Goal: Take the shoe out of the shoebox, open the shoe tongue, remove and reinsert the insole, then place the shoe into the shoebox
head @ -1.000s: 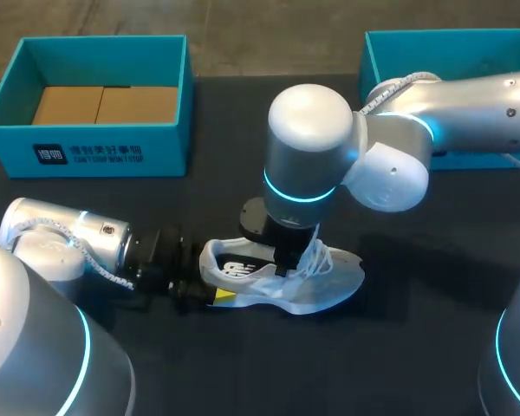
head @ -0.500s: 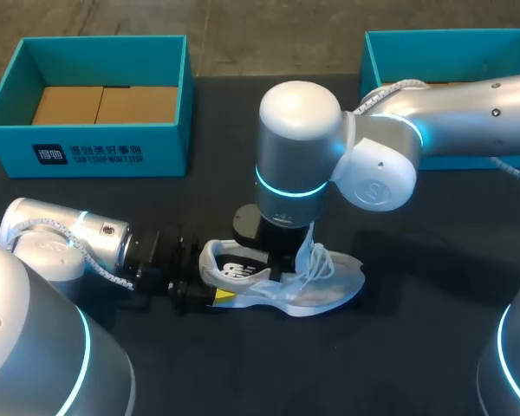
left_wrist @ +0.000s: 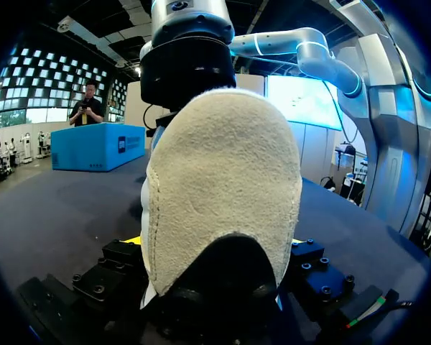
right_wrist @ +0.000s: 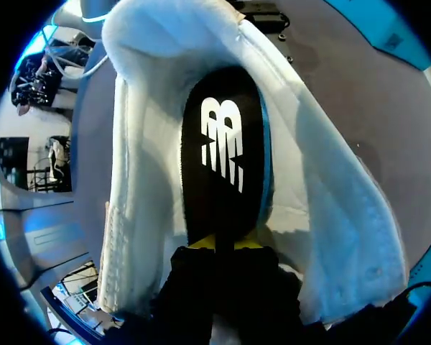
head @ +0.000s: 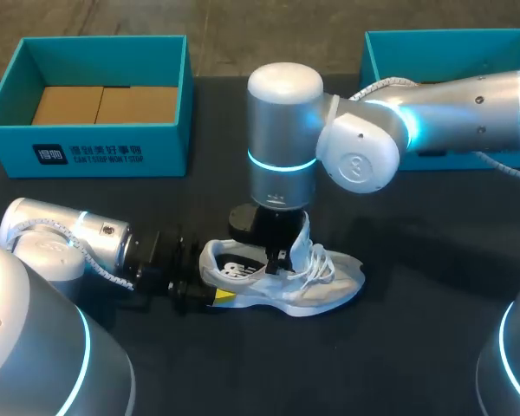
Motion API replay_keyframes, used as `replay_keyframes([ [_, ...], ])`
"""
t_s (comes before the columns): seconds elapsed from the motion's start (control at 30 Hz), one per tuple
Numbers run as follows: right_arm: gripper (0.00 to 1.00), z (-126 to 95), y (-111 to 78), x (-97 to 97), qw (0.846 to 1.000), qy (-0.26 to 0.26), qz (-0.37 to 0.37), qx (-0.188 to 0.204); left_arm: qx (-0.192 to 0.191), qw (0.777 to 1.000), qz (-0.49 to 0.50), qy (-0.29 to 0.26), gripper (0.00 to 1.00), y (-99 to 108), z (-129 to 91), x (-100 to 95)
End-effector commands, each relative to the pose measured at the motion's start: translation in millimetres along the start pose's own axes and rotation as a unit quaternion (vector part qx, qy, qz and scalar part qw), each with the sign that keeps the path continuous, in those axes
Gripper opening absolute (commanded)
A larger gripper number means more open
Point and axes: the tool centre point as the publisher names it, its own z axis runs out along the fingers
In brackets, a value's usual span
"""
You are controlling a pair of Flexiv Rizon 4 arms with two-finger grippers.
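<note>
- My left gripper clamps the shoe heel from 2 sides, steadying it on the table
- My right gripper, fingers nearly together, pinches the insole for pulling out

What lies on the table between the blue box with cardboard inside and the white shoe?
Nothing lies there. In the head view, the stretch of dark table between the box and the shoe is bare.
</note>
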Motion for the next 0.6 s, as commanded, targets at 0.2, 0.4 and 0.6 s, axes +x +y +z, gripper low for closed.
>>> replay_keyframes([
  [0.2, 0.0, -5.7, -16.1, 18.7, 0.997, -0.047, 0.0, -0.064, 0.0, 1.0, 0.0, -0.001, 0.0, 5.0, -0.1, -1.4],
  [0.4, 0.0, -25.6, -19.6, 23.1, 0.987, -0.09, -0.017, -0.132, 0.0, 1.0, 0.0, -0.001, 0.0, 5.0, -0.1, -1.4],
  [0.6, 0.0, -41.3, -17.0, 17.8, 0.978, -0.113, -0.022, -0.173, 0.0, 1.0, 0.0, -0.001, 0.0, 5.0, -0.1, -1.4],
])
